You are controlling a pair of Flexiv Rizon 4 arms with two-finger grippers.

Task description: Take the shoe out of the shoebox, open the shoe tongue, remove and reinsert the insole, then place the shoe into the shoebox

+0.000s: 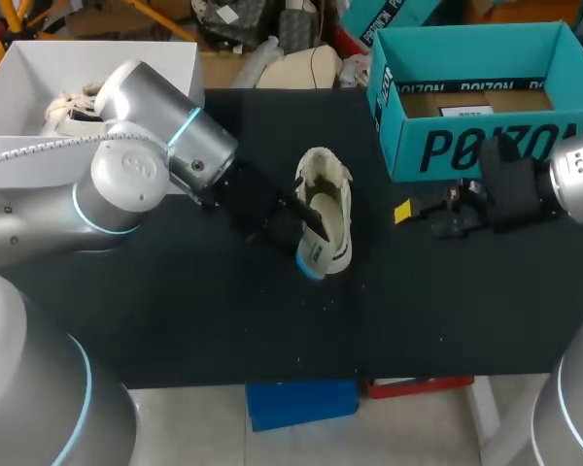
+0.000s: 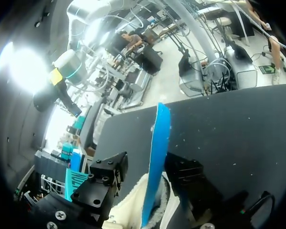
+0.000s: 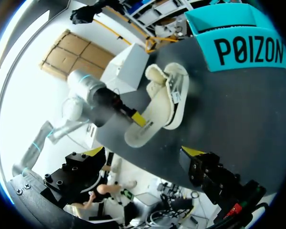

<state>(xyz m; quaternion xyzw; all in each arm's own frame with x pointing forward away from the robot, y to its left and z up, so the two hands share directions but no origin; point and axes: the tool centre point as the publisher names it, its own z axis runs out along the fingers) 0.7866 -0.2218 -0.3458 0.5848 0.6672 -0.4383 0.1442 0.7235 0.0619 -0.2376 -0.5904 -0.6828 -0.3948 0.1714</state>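
Observation:
A cream shoe (image 1: 328, 204) lies on the black table (image 1: 175, 311), left of the teal shoebox (image 1: 476, 146), which stands empty. My left gripper (image 1: 306, 218) is at the shoe's opening. In the left wrist view a thin blue insole (image 2: 158, 138) stands on edge between its fingers (image 2: 107, 174), rising out of the shoe (image 2: 133, 207); a gap shows beside it, so the gripper (image 2: 150, 163) is open. My right gripper (image 1: 413, 211) hovers open and empty in front of the shoebox (image 3: 245, 45), to the right of the shoe (image 3: 164, 98); its own view shows its tips (image 3: 143, 151) wide apart.
A white box (image 1: 39, 53) with another pale shoe inside stands at the back left, behind my left arm. Bare black table stretches in front of the shoe to the front edge.

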